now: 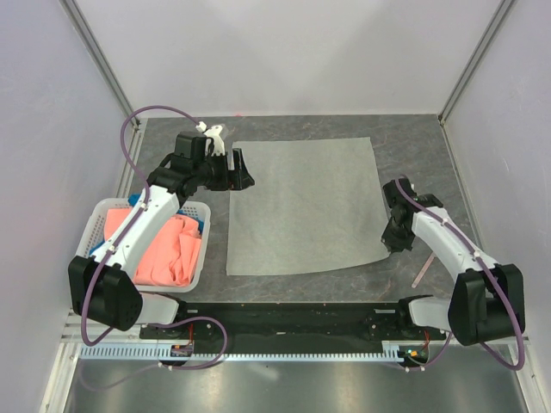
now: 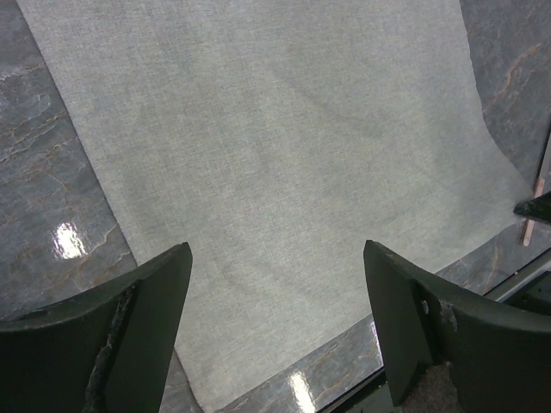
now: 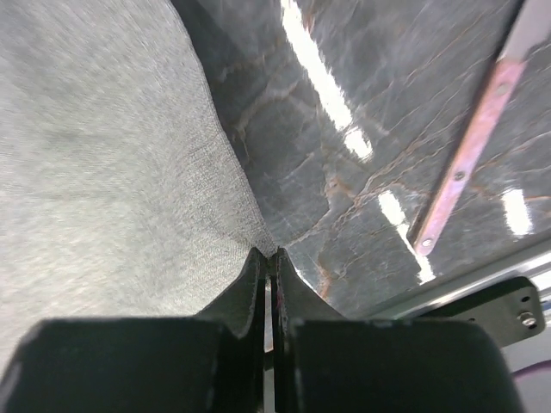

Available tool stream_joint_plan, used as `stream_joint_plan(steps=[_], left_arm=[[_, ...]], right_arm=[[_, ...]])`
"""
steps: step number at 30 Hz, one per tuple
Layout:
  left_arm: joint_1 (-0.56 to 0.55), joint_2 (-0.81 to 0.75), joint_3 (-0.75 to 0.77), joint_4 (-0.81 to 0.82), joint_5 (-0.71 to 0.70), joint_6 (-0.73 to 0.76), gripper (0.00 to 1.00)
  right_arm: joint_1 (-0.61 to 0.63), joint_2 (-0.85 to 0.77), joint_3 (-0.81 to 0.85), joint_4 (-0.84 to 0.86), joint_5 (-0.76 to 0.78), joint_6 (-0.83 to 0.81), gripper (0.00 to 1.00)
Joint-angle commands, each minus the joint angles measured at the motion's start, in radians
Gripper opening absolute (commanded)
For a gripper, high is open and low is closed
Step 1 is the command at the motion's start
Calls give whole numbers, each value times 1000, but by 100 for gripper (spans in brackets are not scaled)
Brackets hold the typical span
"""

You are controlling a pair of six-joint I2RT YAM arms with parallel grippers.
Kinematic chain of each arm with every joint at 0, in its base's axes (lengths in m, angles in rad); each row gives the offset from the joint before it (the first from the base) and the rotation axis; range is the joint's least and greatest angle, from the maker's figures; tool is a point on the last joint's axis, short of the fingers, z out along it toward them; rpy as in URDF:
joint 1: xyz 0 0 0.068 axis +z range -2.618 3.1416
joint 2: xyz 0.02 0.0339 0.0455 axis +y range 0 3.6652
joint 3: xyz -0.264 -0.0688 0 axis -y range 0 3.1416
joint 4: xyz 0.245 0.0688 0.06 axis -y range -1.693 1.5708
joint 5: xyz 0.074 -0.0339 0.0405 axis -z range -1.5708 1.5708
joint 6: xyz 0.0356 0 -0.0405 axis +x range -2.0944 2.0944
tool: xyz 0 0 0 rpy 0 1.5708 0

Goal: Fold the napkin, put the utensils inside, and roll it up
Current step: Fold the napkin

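The light grey napkin (image 1: pixel 301 206) lies spread flat on the dark table, and it fills much of the left wrist view (image 2: pixel 284 155) and the right wrist view (image 3: pixel 103 172). My right gripper (image 1: pixel 392 243) is shut on the napkin's near right corner, whose edge runs straight into its closed tips (image 3: pixel 269 254). The pinkish-brown utensil (image 1: pixel 422 271) lies on the table to the right of that corner (image 3: pixel 469 151). My left gripper (image 1: pixel 244 172) stands wide open at the napkin's far left edge, with nothing between its fingers (image 2: pixel 277 249).
A white basket (image 1: pixel 99 206) at the near left holds a coral-orange cloth (image 1: pixel 164 249) and a blue cloth (image 1: pixel 200 225). The left arm passes over it. White walls enclose the table on three sides. A black rail (image 1: pixel 293 318) runs along the near edge.
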Motion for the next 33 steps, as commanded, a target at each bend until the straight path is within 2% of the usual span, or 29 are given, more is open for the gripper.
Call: stream_joint_plan(steps=[1, 9, 16, 20, 25, 30, 33], left_arm=[[-4, -25, 6, 36, 33, 33, 88], [-4, -24, 5, 41, 47, 30, 88], [-4, -24, 5, 45, 59, 24, 88], [-3, -24, 3, 45, 59, 22, 88], [-4, -19, 3, 45, 55, 22, 88], [-4, -18, 0, 44, 32, 29, 88], [-4, -18, -1, 44, 18, 32, 88]], right_arm=[[-4, -13, 91, -106, 120, -9, 0], [-58, -59, 151, -209, 188, -51, 0], [-133, -73, 186, -224, 195, -114, 0], [-127, 2, 280, -183, 78, -132, 0], [25, 143, 417, -100, 18, -89, 0], [202, 396, 566, 18, -38, -49, 0], [281, 551, 755, 67, -64, -46, 0]])
